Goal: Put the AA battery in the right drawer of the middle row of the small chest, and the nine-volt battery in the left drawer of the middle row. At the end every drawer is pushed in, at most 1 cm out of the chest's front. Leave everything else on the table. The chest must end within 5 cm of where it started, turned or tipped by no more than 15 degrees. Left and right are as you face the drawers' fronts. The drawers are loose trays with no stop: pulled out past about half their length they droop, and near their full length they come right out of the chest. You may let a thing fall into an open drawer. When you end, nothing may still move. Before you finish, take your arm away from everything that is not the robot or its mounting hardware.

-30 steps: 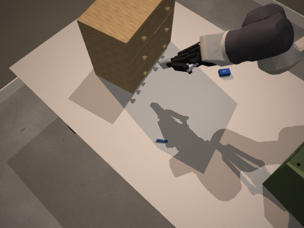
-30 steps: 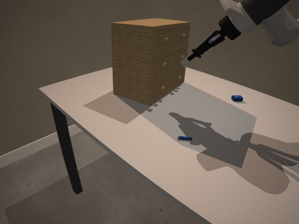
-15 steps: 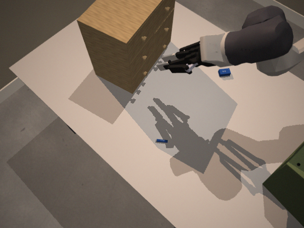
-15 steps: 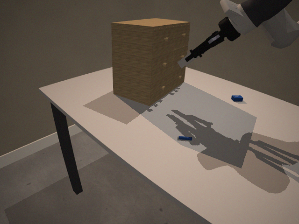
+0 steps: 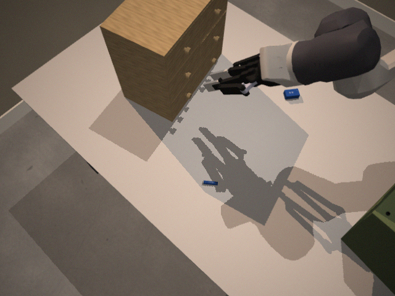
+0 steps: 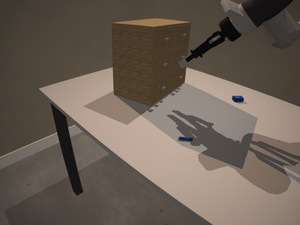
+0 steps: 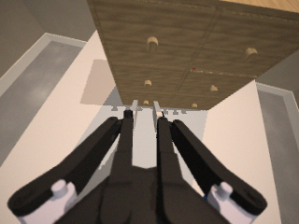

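Note:
The small wooden chest (image 5: 165, 57) stands at the table's far left, with all its drawers pushed in; it also shows in the exterior view (image 6: 150, 60) and in the wrist view (image 7: 187, 47). My gripper (image 5: 213, 79) hovers in the air just in front of the drawer fronts, close to the middle row's left knob. Its fingers stand a little apart with nothing between them (image 7: 144, 109). The AA battery (image 5: 210, 182) (image 6: 185, 138), a small blue cylinder, lies on the table nearer the front edge. The nine-volt battery (image 5: 291, 93) (image 6: 237, 98), a blue block, lies to the right of the gripper.
A dark green box (image 5: 373, 242) stands at the table's near right corner. The table's front edge runs well clear of the AA battery.

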Motion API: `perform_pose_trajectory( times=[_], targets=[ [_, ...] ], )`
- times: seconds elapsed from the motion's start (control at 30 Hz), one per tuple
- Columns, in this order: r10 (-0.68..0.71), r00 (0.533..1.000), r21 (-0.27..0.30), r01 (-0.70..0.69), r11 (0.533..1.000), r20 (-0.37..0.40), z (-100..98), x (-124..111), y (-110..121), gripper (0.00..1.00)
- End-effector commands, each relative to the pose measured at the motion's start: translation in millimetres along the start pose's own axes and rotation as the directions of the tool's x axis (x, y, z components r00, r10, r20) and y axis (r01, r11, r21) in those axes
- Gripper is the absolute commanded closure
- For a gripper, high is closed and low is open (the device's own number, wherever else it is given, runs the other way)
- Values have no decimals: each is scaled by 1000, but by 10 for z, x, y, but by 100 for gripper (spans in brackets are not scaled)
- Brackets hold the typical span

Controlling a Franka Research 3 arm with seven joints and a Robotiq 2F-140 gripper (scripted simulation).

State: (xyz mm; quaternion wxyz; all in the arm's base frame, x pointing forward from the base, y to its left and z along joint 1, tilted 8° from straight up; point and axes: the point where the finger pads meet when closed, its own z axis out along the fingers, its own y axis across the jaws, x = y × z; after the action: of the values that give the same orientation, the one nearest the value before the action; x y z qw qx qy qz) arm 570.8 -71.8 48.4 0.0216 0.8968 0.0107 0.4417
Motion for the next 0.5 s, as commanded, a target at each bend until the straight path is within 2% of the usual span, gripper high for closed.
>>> perform_pose_trajectory(
  times=[0.0,0.23,0.47],
  targets=[
    [5,1000,-6,-5,1000,1,13,-5,28,80],
    [5,1000,-6,-5,1000,1,49,5,29,80],
    [5,1000,-6,-5,1000,0,164,36,30,80]
  ],
)
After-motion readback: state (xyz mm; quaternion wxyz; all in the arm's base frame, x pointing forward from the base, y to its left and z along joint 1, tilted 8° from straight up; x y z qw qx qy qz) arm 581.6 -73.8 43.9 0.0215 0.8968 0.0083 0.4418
